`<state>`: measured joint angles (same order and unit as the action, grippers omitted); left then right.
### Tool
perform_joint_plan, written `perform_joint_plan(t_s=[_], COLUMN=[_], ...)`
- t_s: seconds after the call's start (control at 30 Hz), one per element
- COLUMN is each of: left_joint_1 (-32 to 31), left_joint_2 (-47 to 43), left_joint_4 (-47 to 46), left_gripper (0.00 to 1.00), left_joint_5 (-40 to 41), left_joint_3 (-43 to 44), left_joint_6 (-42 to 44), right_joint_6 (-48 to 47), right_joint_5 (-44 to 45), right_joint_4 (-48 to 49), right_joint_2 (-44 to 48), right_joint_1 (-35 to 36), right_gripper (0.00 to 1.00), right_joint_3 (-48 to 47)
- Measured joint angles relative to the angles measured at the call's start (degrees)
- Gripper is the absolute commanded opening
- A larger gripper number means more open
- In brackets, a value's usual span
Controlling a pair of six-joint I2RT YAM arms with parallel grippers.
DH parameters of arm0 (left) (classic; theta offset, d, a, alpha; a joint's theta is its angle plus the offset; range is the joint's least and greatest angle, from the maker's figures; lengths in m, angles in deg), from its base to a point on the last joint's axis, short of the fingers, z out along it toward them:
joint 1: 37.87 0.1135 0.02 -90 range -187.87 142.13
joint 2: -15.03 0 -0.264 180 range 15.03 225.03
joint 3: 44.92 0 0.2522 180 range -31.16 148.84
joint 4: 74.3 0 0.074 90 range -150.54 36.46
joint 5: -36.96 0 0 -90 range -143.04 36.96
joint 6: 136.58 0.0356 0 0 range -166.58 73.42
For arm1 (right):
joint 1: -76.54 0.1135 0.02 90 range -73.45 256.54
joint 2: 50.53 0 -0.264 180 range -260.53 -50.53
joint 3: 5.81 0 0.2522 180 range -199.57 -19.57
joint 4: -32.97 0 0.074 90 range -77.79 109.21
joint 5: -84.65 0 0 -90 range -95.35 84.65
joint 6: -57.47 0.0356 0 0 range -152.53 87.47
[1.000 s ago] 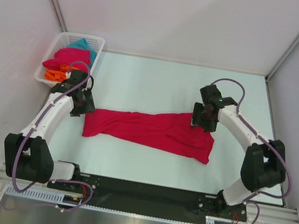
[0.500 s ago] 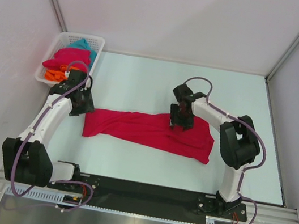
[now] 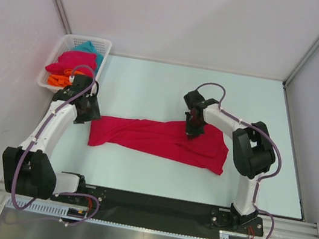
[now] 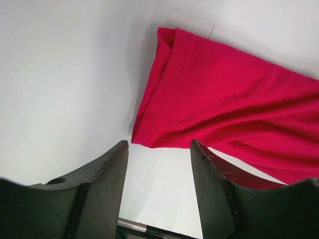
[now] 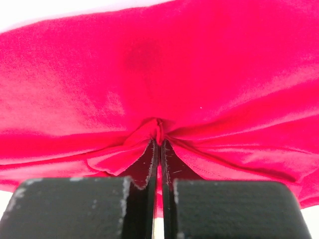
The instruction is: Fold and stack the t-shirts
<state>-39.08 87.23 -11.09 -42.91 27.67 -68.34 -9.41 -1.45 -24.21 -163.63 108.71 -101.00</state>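
My right gripper is pressed together on the crimson-pink cloth t-shirt, and in the right wrist view the two black fingers meet with a small ridge of the fabric pinched between their tips, creases running out from that spot to both sides. From above, that pinch sits in from the far edge of the t-shirt, right of its middle. The t-shirt itself lies stretched in a long, rumpled band across the pale green table top, running from just in front of my left arm over to a wider end on the right, where a corner hangs toward the near edge. My left gripper hovers at the narrow left end with its fingers spread and nothing between them. Through the left wrist camera I see that folded end of the t-shirt ahead of the gap, its near corner lying roughly in line with the space between the fingers. Those fingers do not touch the table. Behind my left arm, at the far left corner, the white plastic mesh basket holds a crumpled crimson-pink shirt, an orange shirt and a teal shirt.
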Motion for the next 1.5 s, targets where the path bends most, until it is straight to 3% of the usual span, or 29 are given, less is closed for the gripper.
perform_joint_plan(t_s=[0.37, 0.63, 0.73, 0.87, 1.5], left_joint_1=[0.0, 0.0, 0.0, 0.0, 0.1], left_joint_2=[0.0, 0.0, 0.0, 0.0, 0.5], left_joint_4=[-0.1, -1.0, -1.1, -1.4, -3.0], left_gripper=[0.58, 0.58, 0.57, 0.57, 0.57], left_joint_5=[0.2, 0.2, 0.2, 0.2, 0.0], left_joint_3=[0.0, -1.5, -2.3, -2.6, -3.0], left_joint_6=[0.0, 0.4, 0.5, 0.9, 1.4], right_joint_6=[2.4, 6.2, 7.2, 8.3, 9.0], right_joint_5=[3.8, 4.9, 4.9, 4.9, 10.3], right_joint_4=[-2.2, -2.1, -2.1, -2.1, -6.5], right_joint_2=[8.3, 12.7, 12.7, 12.0, 12.3], right_joint_1=[4.7, 10.7, 11.1, 11.3, 12.7], right_gripper=[0.02, 0.08, 0.13, 0.31, 0.44], right_joint_3=[1.7, 8.7, 11.5, 12.4, 11.4])
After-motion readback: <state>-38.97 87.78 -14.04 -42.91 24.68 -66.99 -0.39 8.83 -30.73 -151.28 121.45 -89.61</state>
